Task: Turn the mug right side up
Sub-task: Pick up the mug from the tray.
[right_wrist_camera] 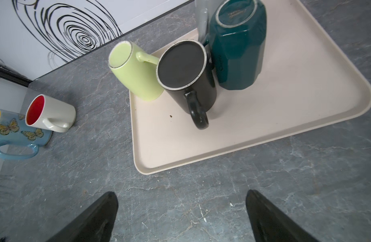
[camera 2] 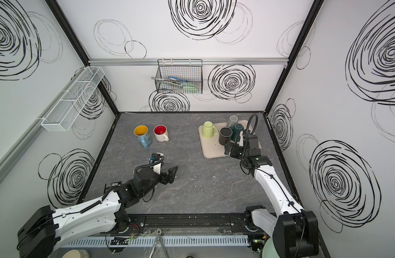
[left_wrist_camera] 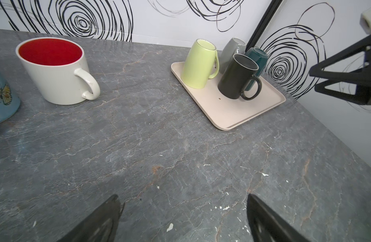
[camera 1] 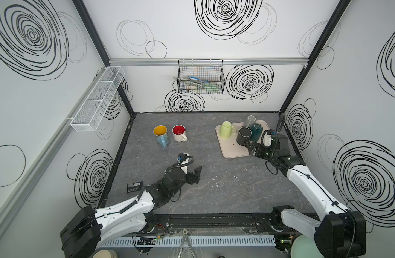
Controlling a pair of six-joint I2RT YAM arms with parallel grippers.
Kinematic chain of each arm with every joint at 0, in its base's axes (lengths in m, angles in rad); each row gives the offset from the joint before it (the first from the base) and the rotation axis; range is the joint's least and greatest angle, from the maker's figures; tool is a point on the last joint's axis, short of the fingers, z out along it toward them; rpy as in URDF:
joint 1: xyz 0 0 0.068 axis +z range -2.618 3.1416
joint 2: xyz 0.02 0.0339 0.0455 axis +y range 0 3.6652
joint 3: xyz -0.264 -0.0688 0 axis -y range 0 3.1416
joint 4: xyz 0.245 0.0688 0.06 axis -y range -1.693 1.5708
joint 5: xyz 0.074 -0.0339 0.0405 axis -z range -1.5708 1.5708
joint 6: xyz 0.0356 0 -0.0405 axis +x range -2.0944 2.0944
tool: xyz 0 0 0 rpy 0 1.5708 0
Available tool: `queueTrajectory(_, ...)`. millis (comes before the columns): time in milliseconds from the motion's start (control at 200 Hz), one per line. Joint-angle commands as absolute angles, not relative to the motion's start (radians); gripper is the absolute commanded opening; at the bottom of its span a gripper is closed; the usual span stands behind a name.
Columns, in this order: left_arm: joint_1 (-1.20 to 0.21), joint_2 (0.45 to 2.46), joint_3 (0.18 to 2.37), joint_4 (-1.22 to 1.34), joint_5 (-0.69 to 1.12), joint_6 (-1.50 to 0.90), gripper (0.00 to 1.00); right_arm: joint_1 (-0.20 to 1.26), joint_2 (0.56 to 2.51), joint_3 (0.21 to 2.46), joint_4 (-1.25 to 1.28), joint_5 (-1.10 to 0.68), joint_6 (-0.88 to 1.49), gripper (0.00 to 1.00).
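Observation:
Several mugs stand upside down on a beige tray [camera 1: 234,153] at the back right: a black mug [camera 1: 244,135] [right_wrist_camera: 186,71] nearest the front, a light green mug [camera 1: 226,129] [right_wrist_camera: 134,73], a teal mug [camera 1: 255,131] [right_wrist_camera: 239,52] and a grey mug [camera 1: 250,120]. My right gripper [camera 1: 251,149] [right_wrist_camera: 181,193] hovers open just in front of the black mug, whose handle points toward it, and touches nothing. My left gripper [camera 1: 195,174] [left_wrist_camera: 182,197] is open and empty over the middle of the table.
A white mug with a red inside [camera 1: 179,133] and a blue butterfly mug with a yellow inside [camera 1: 161,134] stand upright at the back left. A black packet [camera 1: 134,187] lies by the left edge. A wire basket [camera 1: 201,78] hangs on the back wall.

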State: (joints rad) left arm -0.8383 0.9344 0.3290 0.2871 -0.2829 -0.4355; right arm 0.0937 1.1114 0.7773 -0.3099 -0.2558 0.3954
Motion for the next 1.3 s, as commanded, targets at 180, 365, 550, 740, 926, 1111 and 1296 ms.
queueTrajectory(180, -0.846, 0.869, 0.315, 0.298, -0.342, -0.425, 0.96, 0.066, 1.218, 0.948, -0.419, -0.175, 0.283, 1.00)
queueTrajectory(365, -0.844, 0.846, 0.290, 0.318, -0.335, -0.464, 0.96, 0.058, 1.256, 0.968, -0.398, -0.173, 0.279, 1.00)
queueTrajectory(550, -0.842, 0.855, 0.292, 0.315, -0.330, -0.471, 0.96, 0.050, 1.337, 0.990, -0.405, -0.178, 0.271, 1.00)
queueTrajectory(740, -0.836, 0.849, 0.282, 0.324, -0.324, -0.474, 0.96, 0.038, 1.421, 1.014, -0.403, -0.232, 0.276, 1.00)
queueTrajectory(926, -0.827, 0.837, 0.272, 0.342, -0.301, -0.472, 0.96, 0.037, 1.522, 1.091, -0.470, -0.228, 0.275, 0.97)
queueTrajectory(1111, -0.820, 0.829, 0.274, 0.330, -0.309, -0.468, 0.96, 0.037, 1.568, 1.093, -0.466, -0.241, 0.274, 0.90)
queueTrajectory(1296, -0.820, 0.830, 0.269, 0.336, -0.302, -0.471, 0.96, 0.037, 1.590, 1.096, -0.446, -0.246, 0.283, 0.80)
